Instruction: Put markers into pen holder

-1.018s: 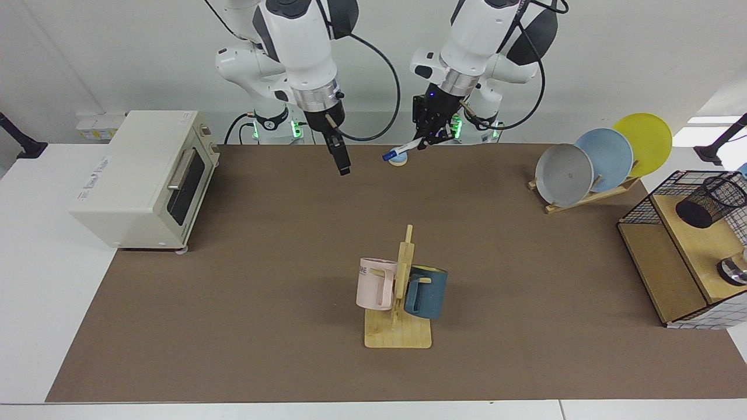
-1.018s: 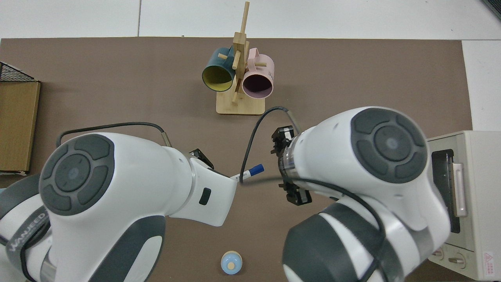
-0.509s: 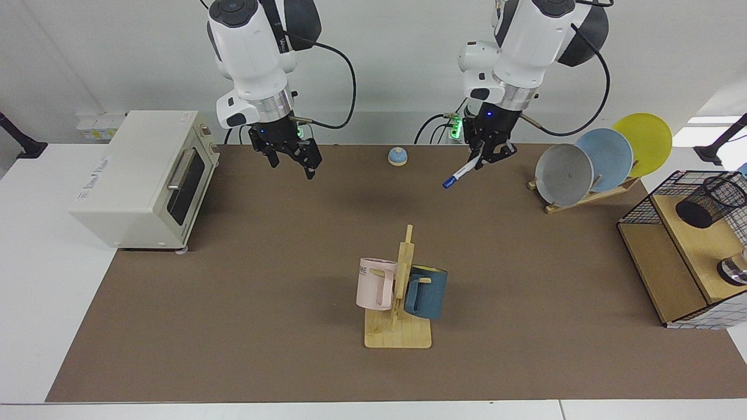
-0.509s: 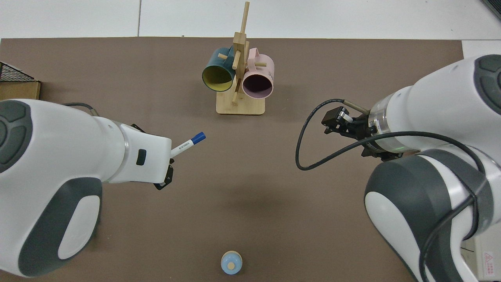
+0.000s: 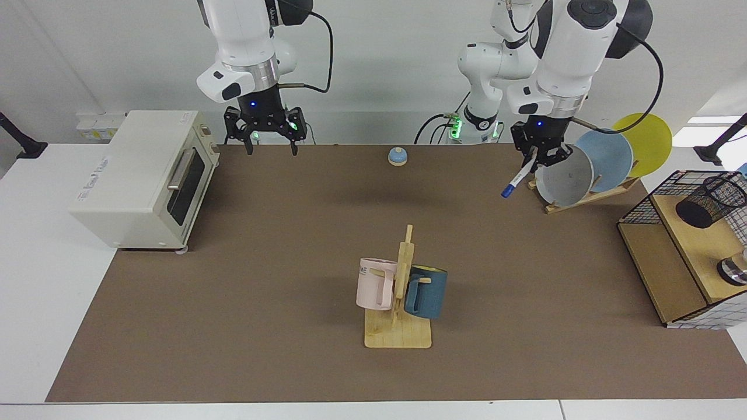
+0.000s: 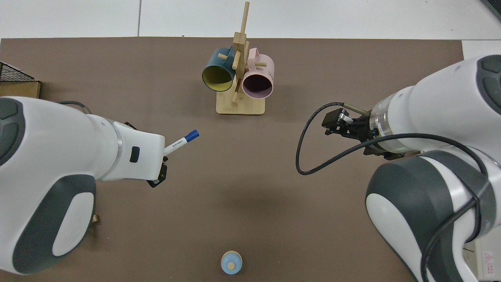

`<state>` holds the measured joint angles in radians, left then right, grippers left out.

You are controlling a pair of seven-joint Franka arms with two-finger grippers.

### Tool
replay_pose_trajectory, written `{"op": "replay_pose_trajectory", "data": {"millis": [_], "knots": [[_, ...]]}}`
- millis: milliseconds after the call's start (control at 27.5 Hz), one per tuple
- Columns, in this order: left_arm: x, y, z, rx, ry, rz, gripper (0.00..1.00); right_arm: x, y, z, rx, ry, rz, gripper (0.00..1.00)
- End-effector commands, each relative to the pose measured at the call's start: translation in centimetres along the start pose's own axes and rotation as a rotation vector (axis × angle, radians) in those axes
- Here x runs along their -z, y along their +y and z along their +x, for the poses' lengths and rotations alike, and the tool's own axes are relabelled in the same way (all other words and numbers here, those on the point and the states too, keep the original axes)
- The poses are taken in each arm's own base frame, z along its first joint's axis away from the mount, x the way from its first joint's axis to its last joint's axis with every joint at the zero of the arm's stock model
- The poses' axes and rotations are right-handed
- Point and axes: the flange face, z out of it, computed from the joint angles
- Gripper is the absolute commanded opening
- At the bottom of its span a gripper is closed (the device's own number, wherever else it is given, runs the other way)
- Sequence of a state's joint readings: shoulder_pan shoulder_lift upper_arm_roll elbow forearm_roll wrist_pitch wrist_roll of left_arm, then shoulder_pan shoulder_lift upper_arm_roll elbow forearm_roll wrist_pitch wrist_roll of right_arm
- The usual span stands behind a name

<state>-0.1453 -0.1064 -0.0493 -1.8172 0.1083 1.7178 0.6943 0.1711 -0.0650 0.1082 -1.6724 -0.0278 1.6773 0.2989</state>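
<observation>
The left gripper (image 5: 540, 158) has swung well away from the bell (image 5: 397, 156) and now hangs just in front of the plate rack (image 5: 583, 196), fingers clamped on the marker (image 5: 518, 178), which slants down with its blue cap lowest, clear of the mat (image 5: 292, 350). A second ago that marker was right over the bell; half a second ago it was midway between bell and rack. So the carry is under way and heading the proper way: toward the holder (image 5: 709, 200), the black mesh cup standing upright on the shelf rack (image 5: 671, 256) beyond the plates. There is ground to cover yet, and to my eye the wrist will want turning so the marker can enter the cup's mouth. The right gripper (image 5: 265, 129) has pulled back from the bell toward the toaster oven (image 5: 140, 178) and waits there, fingers spread wide, holding nothing. From above, the marker (image 6: 181, 141) pokes out past the left arm's wrist, cap toward the mug tree (image 6: 238, 78), but the fingers gripping it are buried under the arm. The holder's mouth is cut by the frame edge in the facing view, so whether it is empty I can't quite say; the top view misses it altogether.
</observation>
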Motion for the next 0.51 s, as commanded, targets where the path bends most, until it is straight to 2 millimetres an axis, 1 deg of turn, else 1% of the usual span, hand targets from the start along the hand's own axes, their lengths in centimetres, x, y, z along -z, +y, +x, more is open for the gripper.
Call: {"op": "replay_pose_trajectory", "data": {"millis": [0,73,182,255,327,473], "knots": [[1.8,-2.7,-3.1,-0.045,-0.062,0.081,0.00,1.3,1.1,0.1,0.046,-0.010,-0.026,1.00],[2.8,-4.1,-4.2,-0.057,-0.084,0.124,0.00,1.3,1.8,0.1,0.050,-0.038,-0.031,1.00],[3.6,-5.9,-5.9,-0.081,-0.118,0.162,0.00,2.1,3.1,0.9,0.064,-0.040,-0.030,1.00],[4.1,-7.0,-6.8,-0.107,-0.145,0.182,0.00,2.4,3.4,1.2,0.082,-0.048,-0.030,1.00],[4.7,-7.9,-7.9,-0.131,-0.182,0.205,0.00,2.7,3.7,1.6,0.088,-0.057,-0.028,1.00],[6.0,-8.8,-9.2,-0.168,-0.275,0.269,0.00,3.2,4.1,2.2,0.083,-0.064,-0.023,1.00]]}}
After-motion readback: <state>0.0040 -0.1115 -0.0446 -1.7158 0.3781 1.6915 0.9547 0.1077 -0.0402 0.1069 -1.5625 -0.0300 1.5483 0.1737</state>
